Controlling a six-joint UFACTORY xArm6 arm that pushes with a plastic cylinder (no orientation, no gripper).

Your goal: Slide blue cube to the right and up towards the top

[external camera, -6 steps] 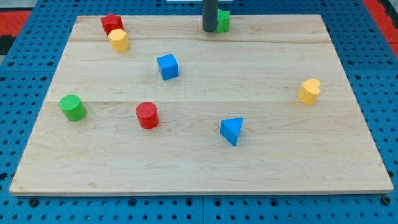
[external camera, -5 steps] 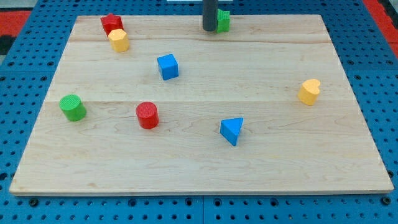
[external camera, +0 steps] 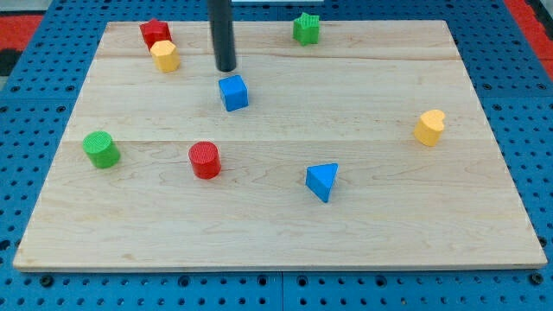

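Note:
The blue cube [external camera: 233,92] sits on the wooden board [external camera: 363,216], left of the middle in the upper half. My tip [external camera: 226,69] stands just above the cube, slightly to its left, with a small gap between them. The dark rod rises out of the view's top.
A red block [external camera: 155,33] and a yellow block [external camera: 164,55] lie at the top left. A green star block [external camera: 305,28] is at the top middle. A green cylinder [external camera: 101,149], a red cylinder [external camera: 205,160], a blue triangle [external camera: 322,180] and a yellow heart block [external camera: 429,127] lie lower down.
My tip has moved left and down from beside the green star block to just above the blue cube. No block has moved.

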